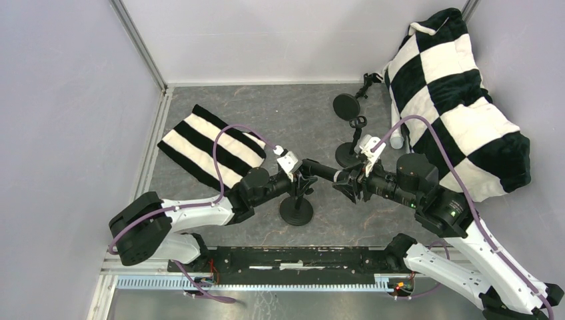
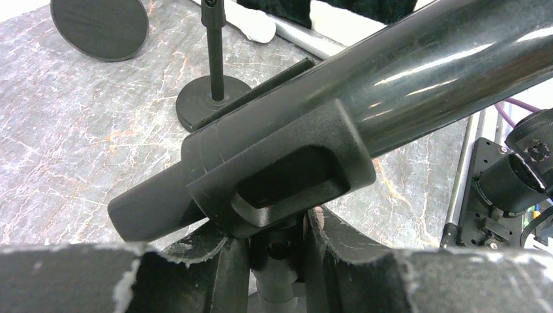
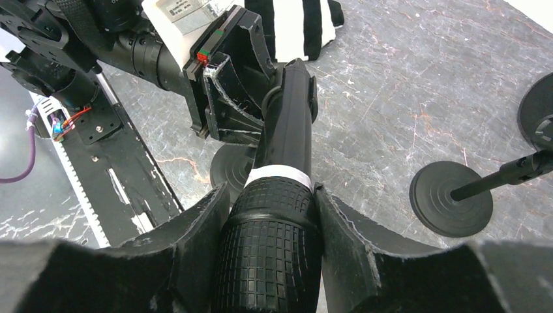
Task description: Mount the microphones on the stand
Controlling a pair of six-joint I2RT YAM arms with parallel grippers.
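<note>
The black microphone with a silver ring slants, its handle seated in the clip of the near stand. My right gripper is shut on its mesh head. My left gripper is shut on the stand's post just under the clip. The white microphone and the silver-grey one lie at the back next to the pillow; the white one also shows in the top view.
Two other stands with round black bases stand behind the arms. A black-and-white checkered pillow fills the back right. A striped cloth lies at the left. Walls enclose the table.
</note>
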